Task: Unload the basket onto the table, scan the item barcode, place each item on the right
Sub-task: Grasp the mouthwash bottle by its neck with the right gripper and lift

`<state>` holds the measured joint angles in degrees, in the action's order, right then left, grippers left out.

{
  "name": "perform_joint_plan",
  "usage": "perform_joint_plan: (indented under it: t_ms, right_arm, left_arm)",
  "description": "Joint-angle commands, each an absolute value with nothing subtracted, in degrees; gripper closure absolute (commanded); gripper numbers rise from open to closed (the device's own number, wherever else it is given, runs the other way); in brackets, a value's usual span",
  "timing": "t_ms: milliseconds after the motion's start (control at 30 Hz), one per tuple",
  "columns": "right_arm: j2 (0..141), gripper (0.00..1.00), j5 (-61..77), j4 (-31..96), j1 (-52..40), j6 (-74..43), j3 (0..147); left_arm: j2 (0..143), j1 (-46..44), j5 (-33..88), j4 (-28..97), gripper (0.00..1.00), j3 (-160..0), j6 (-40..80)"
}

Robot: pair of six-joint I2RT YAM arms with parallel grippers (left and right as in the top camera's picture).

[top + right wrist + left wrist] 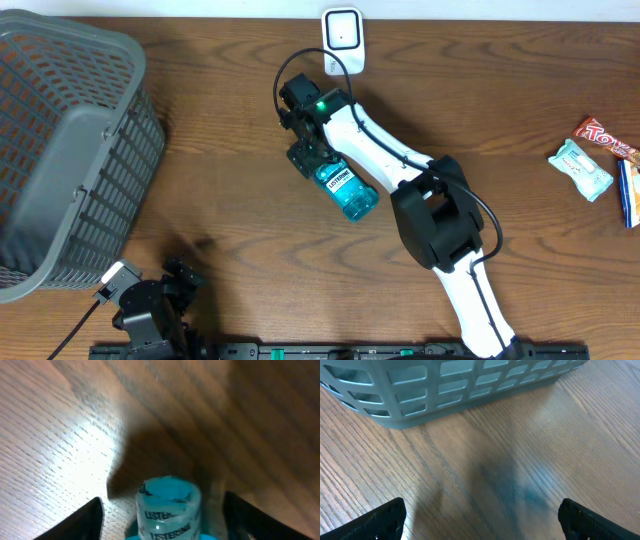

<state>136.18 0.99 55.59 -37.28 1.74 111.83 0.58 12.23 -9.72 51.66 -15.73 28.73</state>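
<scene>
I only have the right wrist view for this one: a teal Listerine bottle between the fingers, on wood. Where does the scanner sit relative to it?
Observer: Overhead, the white scanner stands at the far edge of the table, just beyond the right pincer. The Listerine bottle lies on its side.
Operator: And the left side?
Observer: The left pincer is open and empty. It sits low near the front-left corner and points at a grey basket.
Operator: Any other items out?
Observer: Wrapped snacks lie at the right edge, well away from both arms.
</scene>
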Motion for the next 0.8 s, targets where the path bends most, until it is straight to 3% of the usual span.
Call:
perform_joint_plan:
  t_ms: [0,300,433,767]
  right_arm:
    - [135.2,0.37,0.3,55.8,-37.9,1.3,109.8]
    - [135.0,0.75,0.3,54.9,-37.9,1.3,109.3]
    - [134.6,0.81,0.4,55.2,-37.8,0.9,112.2]
    - [129.1,0.85,4.4,59.0,-37.7,0.9,120.5]
  left_arm:
    - [0.3,12.4,-9.8,53.5,0.02,-15.3,28.4]
    - [0.3,12.4,-9.8,53.5,0.02,-15.3,28.4]
    - [0.3,12.4,-9.8,53.5,0.02,-15.3,28.4]
    - [0.3,12.4,-9.8,53.5,0.02,-15.3,28.4]
